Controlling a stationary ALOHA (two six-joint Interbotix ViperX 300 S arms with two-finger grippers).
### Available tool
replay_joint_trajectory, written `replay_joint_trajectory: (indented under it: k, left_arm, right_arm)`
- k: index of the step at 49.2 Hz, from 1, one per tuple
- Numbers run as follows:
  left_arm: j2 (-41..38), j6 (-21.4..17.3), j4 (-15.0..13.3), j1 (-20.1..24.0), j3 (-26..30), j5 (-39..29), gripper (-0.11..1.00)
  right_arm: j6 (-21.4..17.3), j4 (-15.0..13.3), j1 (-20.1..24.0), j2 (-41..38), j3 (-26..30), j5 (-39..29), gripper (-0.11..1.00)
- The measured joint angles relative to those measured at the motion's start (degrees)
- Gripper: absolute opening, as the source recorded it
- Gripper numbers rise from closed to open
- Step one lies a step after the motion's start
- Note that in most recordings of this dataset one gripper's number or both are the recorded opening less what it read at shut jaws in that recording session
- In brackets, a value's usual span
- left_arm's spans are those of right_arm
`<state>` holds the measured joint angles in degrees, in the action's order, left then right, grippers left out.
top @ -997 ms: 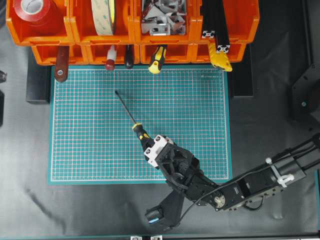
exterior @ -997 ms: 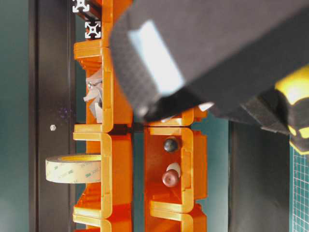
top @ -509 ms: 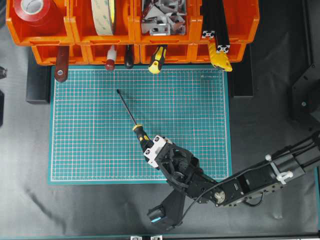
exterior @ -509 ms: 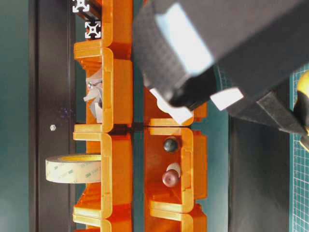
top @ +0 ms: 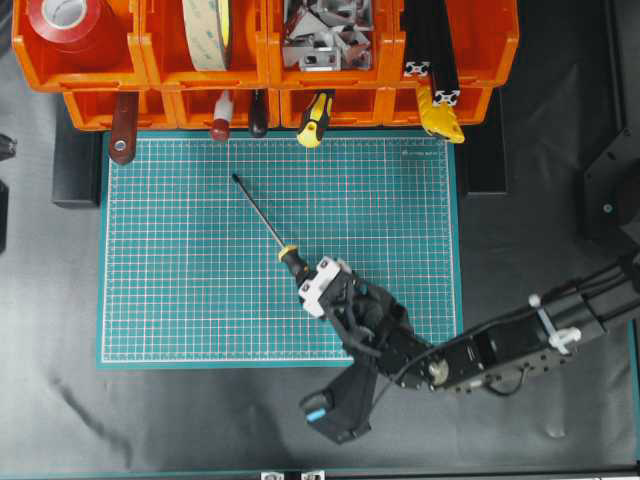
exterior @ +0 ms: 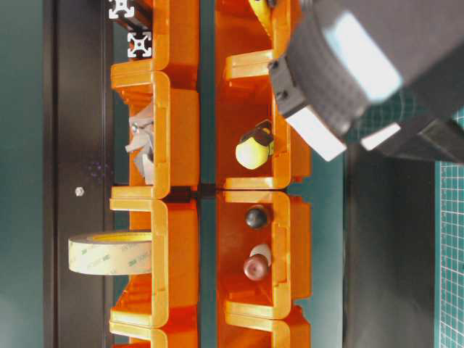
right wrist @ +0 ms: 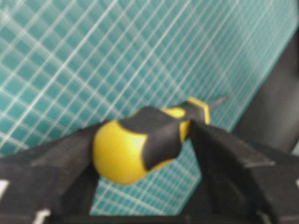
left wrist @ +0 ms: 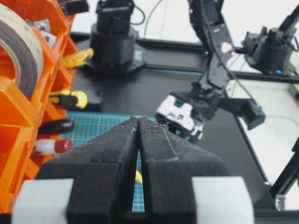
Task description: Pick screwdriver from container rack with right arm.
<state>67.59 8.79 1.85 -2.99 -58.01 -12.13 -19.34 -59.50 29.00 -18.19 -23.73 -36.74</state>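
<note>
The screwdriver [top: 268,225] lies out of the container rack [top: 160,105], slanting across the middle of the green mat [top: 180,300]. Its tip points toward the mat's far left corner and its yellow-and-black handle sits between the fingers of my right gripper [top: 312,282], toward the mat's near edge. From my wrist the handle fills the gap between my two pads, but I cannot tell whether I am clamping it or have let go. My left gripper [left wrist: 138,122] is pressed closed on nothing, off the mat's left side.

As I judge it, the pick is nearly done and the task is now about setting the tool down. I should spread wide, then back off along the handle's line so it neither rolls nor drags.

Along the mat's far edge a smaller yellow tool [top: 316,117] and a red-handled tool [top: 221,128] hang from the rack. Both are well apart from me, and nothing blocks my way.
</note>
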Motion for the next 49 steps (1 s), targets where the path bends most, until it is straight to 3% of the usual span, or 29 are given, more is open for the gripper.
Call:
replay_joint_trajectory:
  k: [8,17,28,38,49]
  left_arm:
    - [0.09,0.00,-0.09,-0.09,0.00,-0.09,0.00]
    - [0.00,0.00,-0.09,0.00,0.00,-0.09,0.00]
    - [0.00,0.00,0.00,-0.09,0.00,-0.44,0.00]
    - [0.00,-0.09,0.00,0.00,0.00,-0.53,0.00]
    - [0.00,-0.09,0.00,-0.09,0.00,-1.23,0.00]
  right_arm:
    - [-0.09,1.23,-1.14,0.00,-0.53,1.23,0.81]
    - [-1.14,2.02,-0.97,0.00,-0.62,4.75,0.81]
    - [-3.52,2.02,-1.05,-0.09,-0.62,3.52,0.81]
    - [-10.81,2.20,-0.97,1.85,-0.62,-0.97,0.81]
    - [-22.41,2.20,0.09,8.26,-1.49,-1.93,0.81]
